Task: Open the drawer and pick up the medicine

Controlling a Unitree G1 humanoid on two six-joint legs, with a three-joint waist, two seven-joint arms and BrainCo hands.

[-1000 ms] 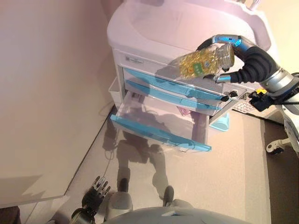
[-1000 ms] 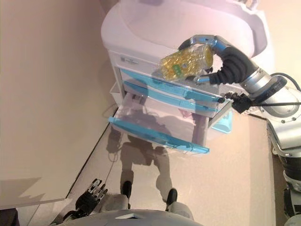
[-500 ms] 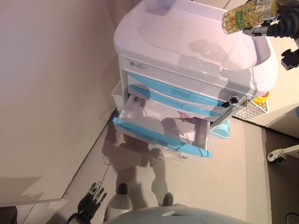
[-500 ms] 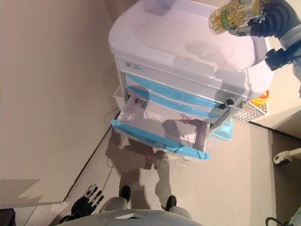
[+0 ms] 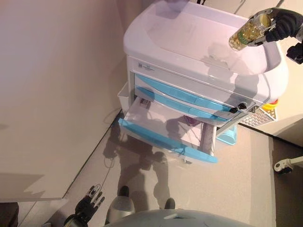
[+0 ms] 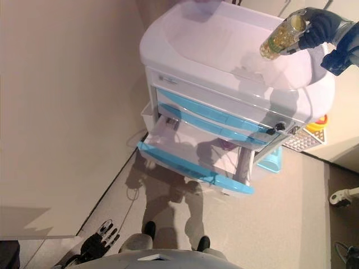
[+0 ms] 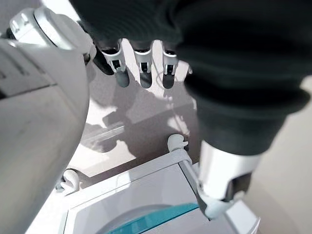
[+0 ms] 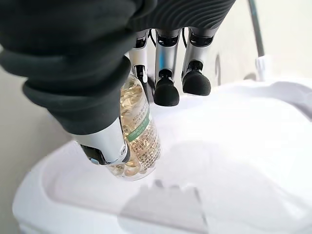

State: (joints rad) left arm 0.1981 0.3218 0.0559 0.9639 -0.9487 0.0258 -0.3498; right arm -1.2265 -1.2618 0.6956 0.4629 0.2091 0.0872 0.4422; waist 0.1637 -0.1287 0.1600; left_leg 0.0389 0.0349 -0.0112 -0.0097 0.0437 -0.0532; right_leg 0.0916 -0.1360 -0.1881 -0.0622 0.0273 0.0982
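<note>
Right hand [image 6: 321, 25] clamps the medicine bottle [image 6: 281, 37] at upper right of the frame, above the cabinet top [image 6: 224, 45]. Clear, rigid, probably light and slick; best gripped mid-body. Green label [image 8: 139, 131], print unreadable. Left hand [image 5: 88, 206] hangs lower left, fingers relaxed. Bottom drawer [image 5: 165, 135] stands open.

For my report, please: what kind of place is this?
Probably a clinic or care room: a white medical cart with blue drawers, its lowest drawer open, and a medicine bottle in the right hand.
</note>
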